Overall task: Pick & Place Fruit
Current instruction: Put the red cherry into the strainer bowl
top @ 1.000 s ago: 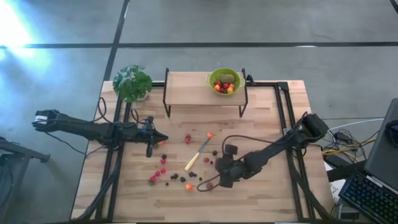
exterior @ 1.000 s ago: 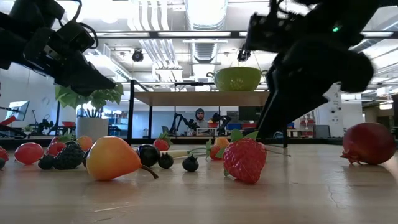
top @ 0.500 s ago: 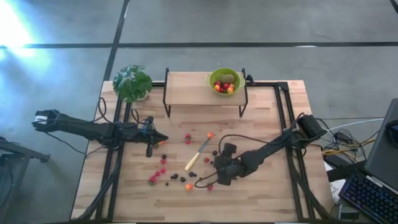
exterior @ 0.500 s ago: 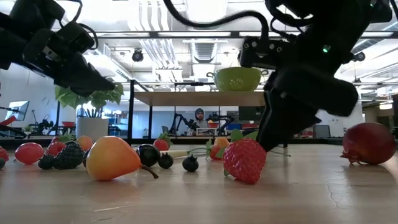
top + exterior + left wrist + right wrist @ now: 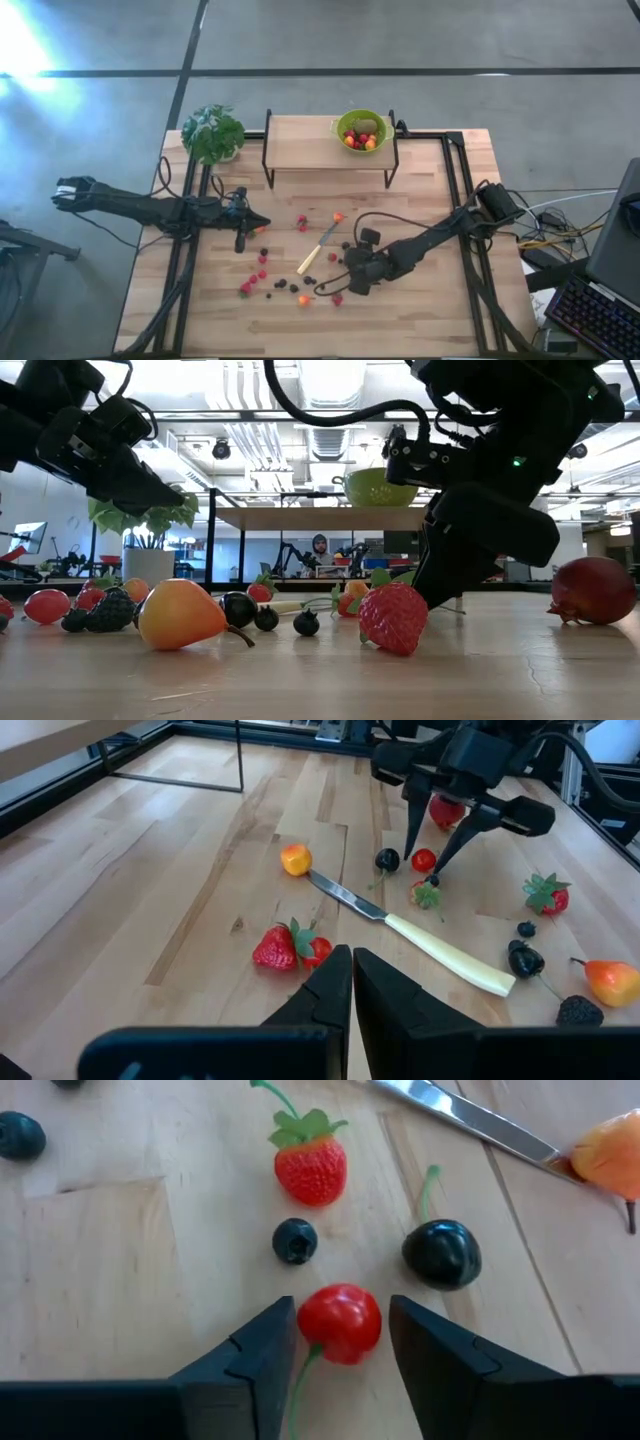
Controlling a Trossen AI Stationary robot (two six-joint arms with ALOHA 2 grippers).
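While your left gripper (image 5: 345,982) hangs clenched above the table (image 5: 420,310) near a strawberry and a small red cherry, your right gripper (image 5: 340,1342) sits low with its fingers spread, a red cherry (image 5: 341,1323) between them. Just beyond lie a dark cherry (image 5: 442,1253), a blueberry (image 5: 295,1240) and a strawberry (image 5: 311,1166). Up on the raised shelf (image 5: 300,145), the green bowl (image 5: 345,122) holds a kiwi-like ball (image 5: 364,127) and several red and orange pieces.
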